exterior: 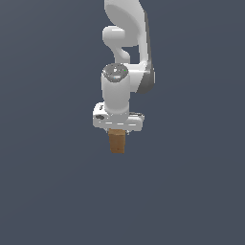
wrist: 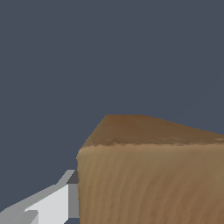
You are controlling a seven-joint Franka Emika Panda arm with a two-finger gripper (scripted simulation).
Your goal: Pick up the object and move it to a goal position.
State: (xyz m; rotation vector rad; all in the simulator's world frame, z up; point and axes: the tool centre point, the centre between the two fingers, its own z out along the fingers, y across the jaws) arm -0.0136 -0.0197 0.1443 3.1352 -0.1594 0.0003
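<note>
tan box (exterior: 116,141) hangs upright at 6 o'clock directly under the white hand (exterior: 117,131); hand looks closed on its top part, one finger (wrist: 52,203) against box side in wrist view; gripped high, prob. so box clears for carry to goal; goal not visible.

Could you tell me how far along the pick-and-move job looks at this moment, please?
Done: the gripper is down over the tan block, whose top sits just under the white hand; in the wrist view the block fills the frame beside one finger. In hand: the grasp, though closure isn't clear. Left: carrying it to the goal, which no marker shows.
</note>
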